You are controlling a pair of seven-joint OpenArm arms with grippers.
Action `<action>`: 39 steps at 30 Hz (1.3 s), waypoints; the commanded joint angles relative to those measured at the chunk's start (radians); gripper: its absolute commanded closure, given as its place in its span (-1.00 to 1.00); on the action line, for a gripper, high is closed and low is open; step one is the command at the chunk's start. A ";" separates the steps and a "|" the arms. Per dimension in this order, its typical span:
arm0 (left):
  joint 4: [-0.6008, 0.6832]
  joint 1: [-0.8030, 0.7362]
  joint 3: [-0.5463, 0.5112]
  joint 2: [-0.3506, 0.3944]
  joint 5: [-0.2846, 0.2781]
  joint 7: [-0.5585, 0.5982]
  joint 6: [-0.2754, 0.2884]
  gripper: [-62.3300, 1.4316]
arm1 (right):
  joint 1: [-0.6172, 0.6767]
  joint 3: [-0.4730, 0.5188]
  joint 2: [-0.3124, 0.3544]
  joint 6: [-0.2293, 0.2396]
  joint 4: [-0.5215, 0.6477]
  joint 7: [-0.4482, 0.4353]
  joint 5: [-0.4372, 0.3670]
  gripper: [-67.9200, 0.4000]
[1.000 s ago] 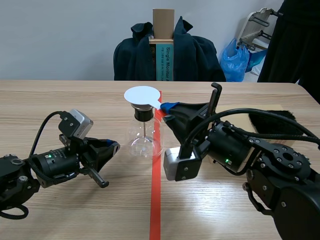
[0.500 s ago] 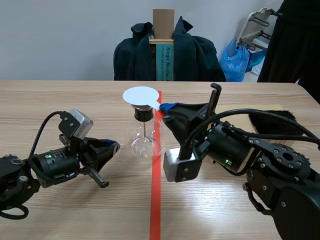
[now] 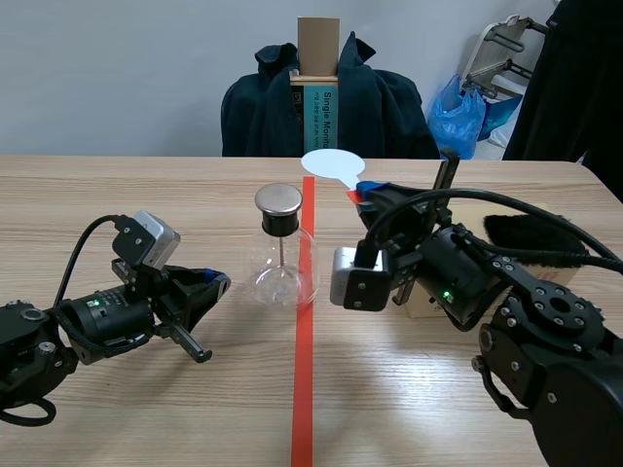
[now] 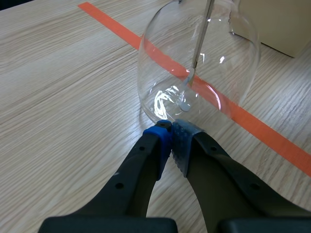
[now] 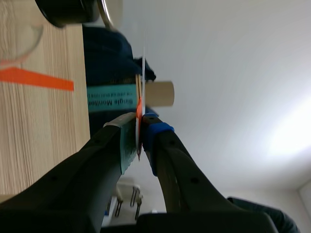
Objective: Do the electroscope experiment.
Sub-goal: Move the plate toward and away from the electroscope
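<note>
**Handling notes: glass and paddle**

Left gripper (image 3: 219, 285) closed on nothing, tips low beside the clear glass flask electroscope with black stopper and metal cap (image 3: 279, 255), standing mid-scene. Thin glass: probably fragile and slick; steady it at the base. Right gripper (image 3: 362, 195) clamps the thin white disc on an orange handle (image 3: 333, 163), raised just right of the cap; likely light, stiff.
</note>
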State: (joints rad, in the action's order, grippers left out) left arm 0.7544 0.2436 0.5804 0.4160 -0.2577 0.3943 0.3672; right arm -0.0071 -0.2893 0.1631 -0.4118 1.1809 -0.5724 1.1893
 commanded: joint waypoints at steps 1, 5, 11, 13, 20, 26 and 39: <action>0.024 0.003 -0.006 -0.003 -0.007 0.013 -0.003 0.86 | -0.015 0.011 0.012 -0.014 0.023 0.035 -0.007 0.96; 0.024 0.003 -0.006 -0.003 -0.007 0.013 -0.006 0.86 | -0.015 0.031 0.011 -0.014 0.023 0.091 -0.007 0.96; 0.024 0.003 -0.006 -0.003 -0.007 0.013 -0.006 0.86 | -0.014 0.042 0.012 -0.007 0.023 0.119 -0.020 0.96; 0.024 0.003 -0.006 -0.003 -0.007 0.013 -0.006 0.86 | -0.010 0.043 0.019 -0.011 0.023 0.117 -0.050 0.96; 0.024 0.003 -0.006 -0.003 -0.007 0.013 -0.006 0.86 | 0.008 0.062 0.116 -0.071 0.077 0.031 -0.280 0.96; 0.024 0.003 -0.006 -0.003 -0.007 0.013 -0.006 0.86 | 0.056 0.109 0.232 -0.137 0.270 0.023 -0.533 0.96; 0.069 -0.043 -0.009 0.037 -0.008 0.015 -0.004 0.86 | 0.060 0.401 0.311 -0.249 0.640 0.164 -0.673 0.96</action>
State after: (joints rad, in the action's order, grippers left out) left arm 0.7792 0.2180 0.5804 0.4309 -0.2584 0.3943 0.3656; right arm 0.0750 0.1062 0.4713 -0.6609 1.8133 -0.4095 0.5293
